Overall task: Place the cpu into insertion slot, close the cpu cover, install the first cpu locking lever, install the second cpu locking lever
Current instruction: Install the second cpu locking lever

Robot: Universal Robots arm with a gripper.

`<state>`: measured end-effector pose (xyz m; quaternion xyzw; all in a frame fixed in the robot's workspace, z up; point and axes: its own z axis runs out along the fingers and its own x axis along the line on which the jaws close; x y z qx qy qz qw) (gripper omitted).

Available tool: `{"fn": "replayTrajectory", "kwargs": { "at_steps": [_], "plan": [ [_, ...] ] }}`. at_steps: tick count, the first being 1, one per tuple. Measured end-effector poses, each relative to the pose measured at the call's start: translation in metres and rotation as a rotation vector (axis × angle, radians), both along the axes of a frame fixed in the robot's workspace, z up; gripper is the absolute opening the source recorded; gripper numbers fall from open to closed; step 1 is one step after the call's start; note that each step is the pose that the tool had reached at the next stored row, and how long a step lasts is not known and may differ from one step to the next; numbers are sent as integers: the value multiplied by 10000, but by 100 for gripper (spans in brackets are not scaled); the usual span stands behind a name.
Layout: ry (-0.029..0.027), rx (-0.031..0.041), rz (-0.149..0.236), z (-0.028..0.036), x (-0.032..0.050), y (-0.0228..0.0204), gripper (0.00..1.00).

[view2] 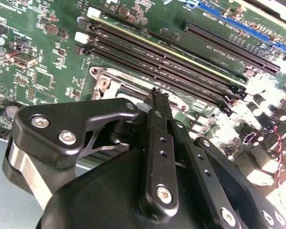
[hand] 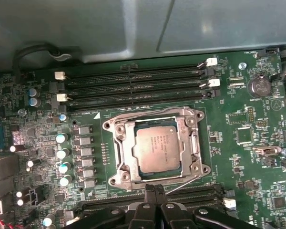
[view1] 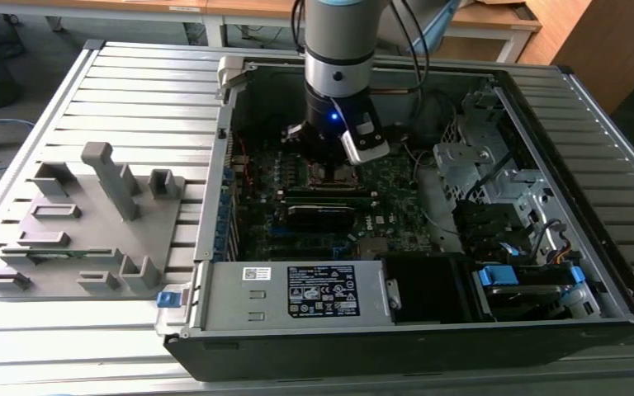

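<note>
With the cpu (hand: 155,149) seated under the cpu cover (hand: 157,145), the gripper (hand: 155,190), fingers pressed together at the socket's six o'clock edge, should push squarely on the thin wire lever (hand: 183,183).

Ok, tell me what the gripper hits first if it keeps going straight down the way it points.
Probably the edge of the cpu cover, just beside the cpu; the shut gripper hangs over that rim, though depth is unclear.

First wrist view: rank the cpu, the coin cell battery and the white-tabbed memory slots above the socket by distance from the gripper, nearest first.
1. The cpu, seated in the socket under the silver cpu cover, sits just past the gripper tips.
2. The memory slots lie beyond the socket's far edge.
3. The coin cell battery is farthest, in the board's far corner.
</note>
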<state>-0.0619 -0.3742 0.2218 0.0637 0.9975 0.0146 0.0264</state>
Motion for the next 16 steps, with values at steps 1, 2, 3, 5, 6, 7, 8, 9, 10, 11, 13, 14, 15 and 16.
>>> {"fn": "replayTrajectory", "kwargs": {
  "at_steps": [1,2,3,5,6,7,8,9,10,11,13,14,15,16],
  "plan": [
    [0,0,0,-2,-10,0,11],
    [0,0,0,-3,-20,0,11],
    [0,0,0,-4,-28,-1,11],
    [1,-2,0,-5,-41,-6,11],
    [1,-1,1,-5,-43,-10,11],
    [1,-3,1,-5,-45,-14,11],
    [1,-7,2,-5,-47,-17,11],
    [0,-12,11,-5,-47,-21,11],
    [1,-18,24,-5,-48,-25,11],
    [0,-26,35,-6,-49,-28,11],
    [0,-36,50,-8,-54,-31,11],
    [-1,-38,60,-9,-59,-32,11],
    [0,-42,75,-10,-66,-32,11],
    [1,-48,97,-12,-74,-32,11]
  ]
}}
